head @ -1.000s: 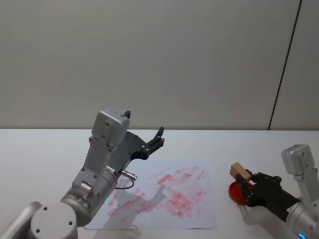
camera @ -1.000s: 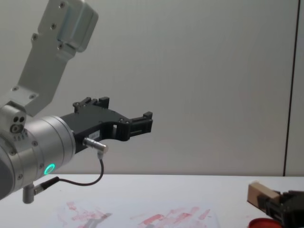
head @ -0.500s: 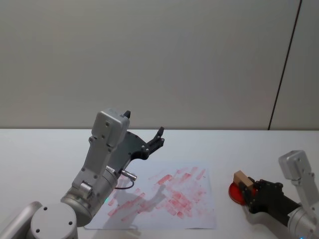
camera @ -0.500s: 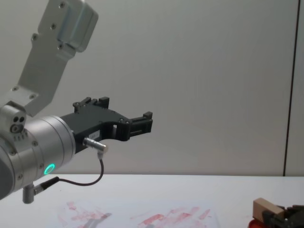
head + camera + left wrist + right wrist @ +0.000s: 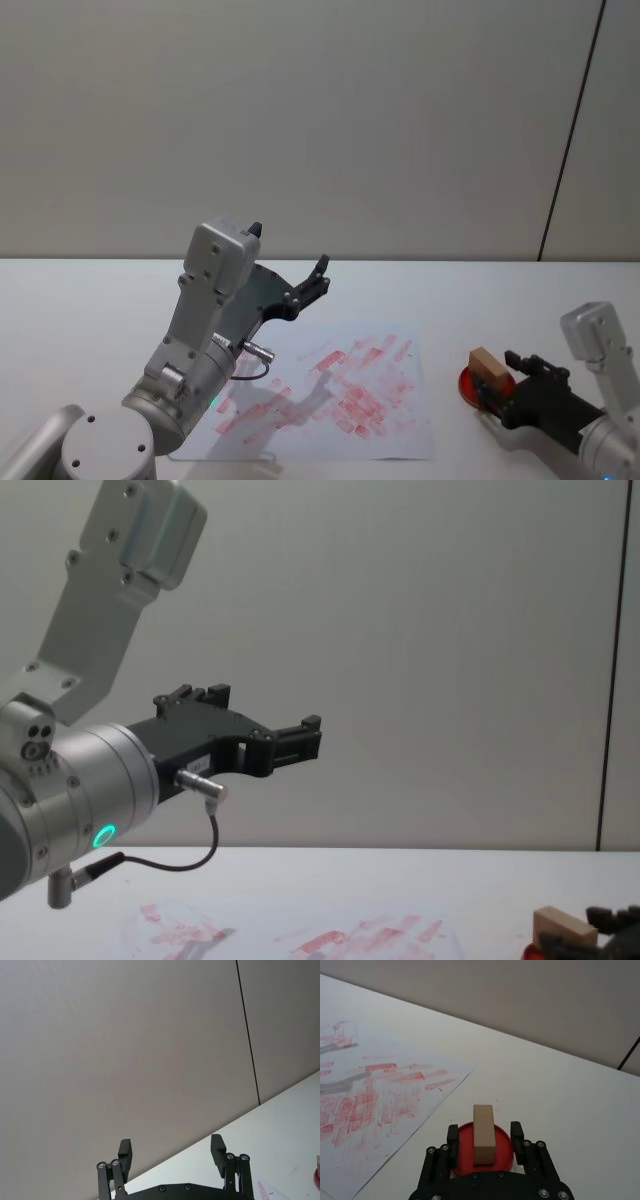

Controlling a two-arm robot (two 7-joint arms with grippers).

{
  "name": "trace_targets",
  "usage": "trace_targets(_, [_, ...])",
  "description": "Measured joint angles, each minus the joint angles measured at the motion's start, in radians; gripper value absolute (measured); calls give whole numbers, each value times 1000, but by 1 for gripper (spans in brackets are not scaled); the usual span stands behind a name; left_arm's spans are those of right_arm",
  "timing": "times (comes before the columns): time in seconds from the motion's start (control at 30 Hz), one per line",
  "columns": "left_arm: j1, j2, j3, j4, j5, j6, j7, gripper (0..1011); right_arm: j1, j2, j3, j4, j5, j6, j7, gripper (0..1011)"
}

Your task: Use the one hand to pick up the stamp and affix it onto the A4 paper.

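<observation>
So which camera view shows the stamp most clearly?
The right wrist view: the stamp stands on the red ink pad, between the open fingers of the right claw. The head view shows it small and far off; the chest view catches it at the lower edge.

You have a light tan wooden stamp [image 5: 483, 1133] on a red ink pad [image 5: 503, 1146]. The white paper [image 5: 330, 400] carries red and pink smears. Both grippers are black, left [image 5: 171, 1153] and right [image 5: 482, 1142].
</observation>
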Motion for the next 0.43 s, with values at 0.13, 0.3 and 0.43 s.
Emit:
trace_targets(0.13, [0, 0, 0, 0, 0, 0, 0, 1002, -3, 0, 3, -20, 16, -7, -9, 708])
trace_targets(0.3, [0, 0, 0, 0, 0, 0, 0, 1002, -7, -1, 6, -53, 36, -21, -25, 839])
trace_targets(0.43, [0, 0, 0, 0, 0, 0, 0, 1002, -10, -5, 7, -88, 50, -33, -41, 938])
